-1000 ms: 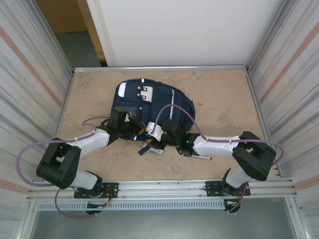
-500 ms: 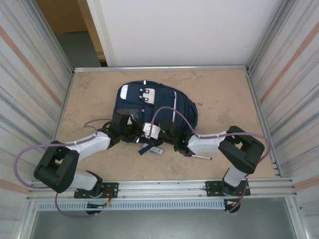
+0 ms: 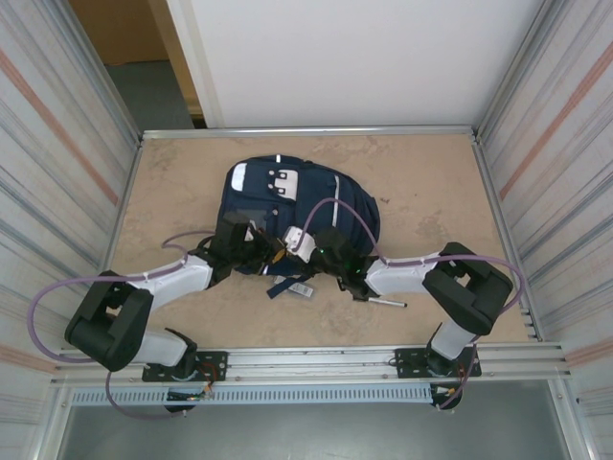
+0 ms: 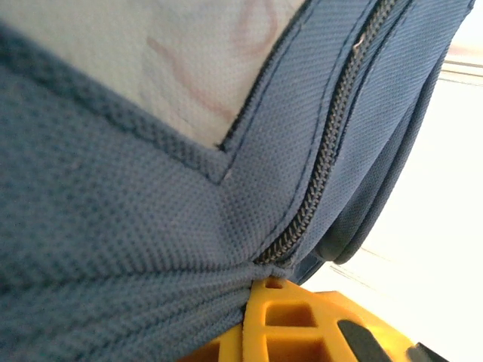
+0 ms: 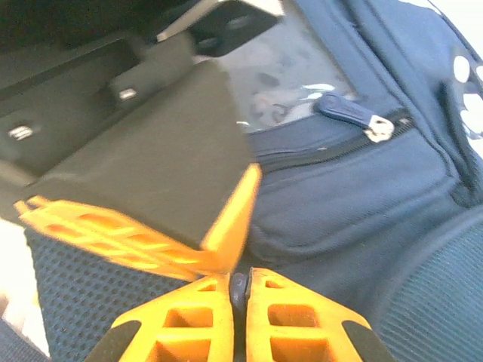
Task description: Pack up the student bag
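I see the student bag [image 3: 297,196] lying mid-table [image 3: 431,182]. My left gripper [image 3: 266,249] pinches its bunched fabric beside a zipper [image 4: 324,166]. My right gripper [image 5: 238,283] is closed on a thin dark tab [image 5: 238,286] (both at the bag's near edge).

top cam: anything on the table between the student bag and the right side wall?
Nothing. In the top view, the table from the student bag straight across to the right side wall is bare.
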You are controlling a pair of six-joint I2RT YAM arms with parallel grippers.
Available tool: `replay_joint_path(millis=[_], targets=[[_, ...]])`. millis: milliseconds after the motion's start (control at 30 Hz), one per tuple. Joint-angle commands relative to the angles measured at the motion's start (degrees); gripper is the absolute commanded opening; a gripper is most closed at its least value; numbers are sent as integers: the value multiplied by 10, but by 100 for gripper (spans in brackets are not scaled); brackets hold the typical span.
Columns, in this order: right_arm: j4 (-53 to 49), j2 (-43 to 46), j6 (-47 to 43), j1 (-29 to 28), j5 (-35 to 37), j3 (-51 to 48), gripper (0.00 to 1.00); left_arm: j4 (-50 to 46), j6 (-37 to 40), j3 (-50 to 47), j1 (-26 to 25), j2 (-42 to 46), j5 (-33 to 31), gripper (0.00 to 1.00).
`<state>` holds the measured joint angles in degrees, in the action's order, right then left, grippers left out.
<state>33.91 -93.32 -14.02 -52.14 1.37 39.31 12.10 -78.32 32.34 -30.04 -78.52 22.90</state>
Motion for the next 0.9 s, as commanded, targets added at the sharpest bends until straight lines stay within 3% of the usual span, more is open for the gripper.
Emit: replay_joint_path(millis=[0, 200, 300, 400, 567, 867], targets=[[-1, 34, 158, 39, 13, -8, 0, 8, -10, -18, -2, 17, 7, 0], [-95, 47, 443, 73, 21, -12, 0, 28, -37, -41, 4, 27, -29, 0], [-186, 44, 614, 63, 80, 0, 0, 7, -43, -40, 6, 30, -59, 0], [-175, 50, 714, 35, 132, -21, 0, 20, -55, -45, 11, 30, -74, 0], [-283, 96, 724, 10, 258, -1, 0, 4, -55, -49, 35, 44, -79, 0], [-258, 151, 604, 86, 299, -59, 0, -120, 36, 8, 107, 54, -65, 0]])
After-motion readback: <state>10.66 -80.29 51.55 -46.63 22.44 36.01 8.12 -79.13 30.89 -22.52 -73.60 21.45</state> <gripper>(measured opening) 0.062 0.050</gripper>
